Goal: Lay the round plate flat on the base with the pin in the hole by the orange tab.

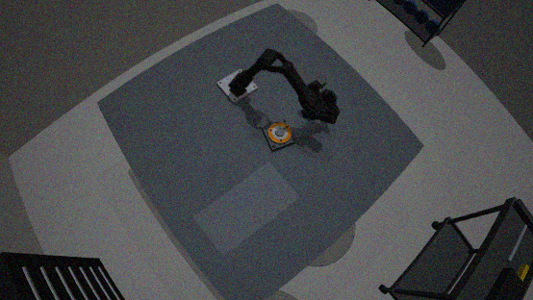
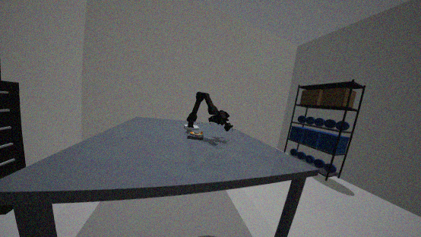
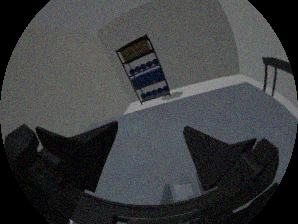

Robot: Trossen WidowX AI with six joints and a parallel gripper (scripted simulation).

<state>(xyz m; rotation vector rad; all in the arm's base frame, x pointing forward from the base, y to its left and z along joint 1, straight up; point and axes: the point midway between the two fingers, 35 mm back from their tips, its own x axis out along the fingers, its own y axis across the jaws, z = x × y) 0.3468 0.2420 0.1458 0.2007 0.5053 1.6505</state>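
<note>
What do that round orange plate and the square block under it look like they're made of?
The round plate looks like matte orange plastic with a pale centre: flat colour, no shine. The base beneath seems grey metal or hard plastic; the dim view leaves that open. The end effector, open and apart from both, looks like black plastic or painted metal.

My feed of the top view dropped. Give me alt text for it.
The round plate, orange-ringed, sits on its square base mid-table, untouched. The gripper hovers just right of it, jaws open and holding nothing, the arm reaching from its mount up-left.
</note>
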